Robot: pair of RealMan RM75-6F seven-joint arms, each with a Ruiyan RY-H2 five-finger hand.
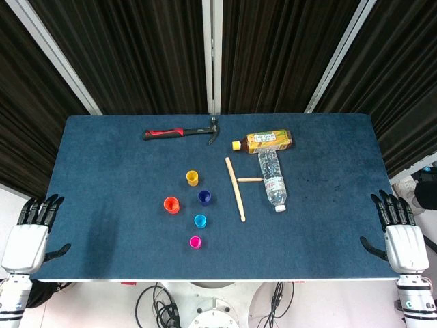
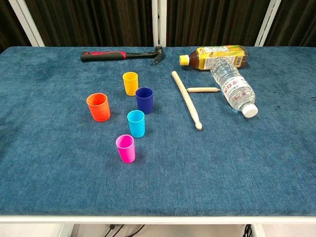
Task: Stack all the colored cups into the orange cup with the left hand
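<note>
Orange cup (image 2: 98, 106): upright on the bench (image 1: 102, 171), left of the cluster, nothing nested inside. Yellow cup (image 2: 130, 83), navy cup (image 2: 144, 99), cyan cup (image 2: 136, 123), pink cup (image 2: 125, 148): all upright, apart from one another. Left hand (image 1: 29, 236): at the bench's near-left corner, fingers spread, holding nothing. Right hand (image 1: 403, 236): likewise at the near-right corner. Step judged: stacking not begun; next move calls for the left hand to reach a loose cup.
</note>
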